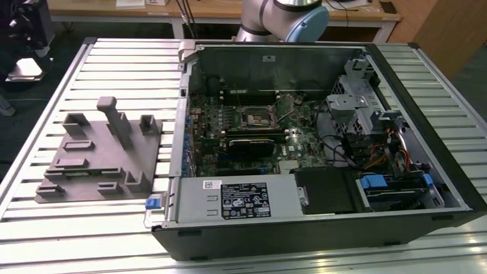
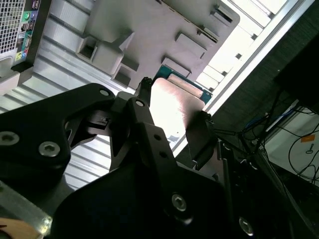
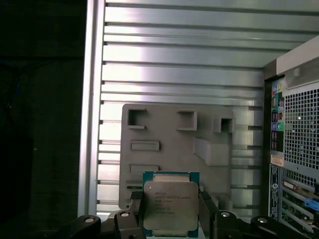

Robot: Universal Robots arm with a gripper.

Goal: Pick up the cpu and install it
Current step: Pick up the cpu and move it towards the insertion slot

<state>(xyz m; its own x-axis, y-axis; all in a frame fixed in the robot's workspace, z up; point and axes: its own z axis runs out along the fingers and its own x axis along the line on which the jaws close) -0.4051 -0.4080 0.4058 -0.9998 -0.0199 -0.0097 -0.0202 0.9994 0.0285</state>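
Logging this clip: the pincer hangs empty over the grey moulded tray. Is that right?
Not empty. In the first wrist view the pincer is shut on the cpu, with a finger against each of two opposite edges. The rest is right: the grey moulded tray lies beyond it.

Lab, slatted metal bench [image 1: 76, 228], open computer case [image 1: 304, 237]

The tray [image 1: 114, 154] lies on the table [image 1: 76, 228], at the exterior view's left of the case [image 1: 304, 242]. The motherboard [image 1: 243, 137] lies flat inside the case. The arm [image 1: 285, 17] stands behind the case. In the first wrist view, the cpu [image 3: 169, 201] sits clamped in the gripper [image 3: 170, 211], above the tray.
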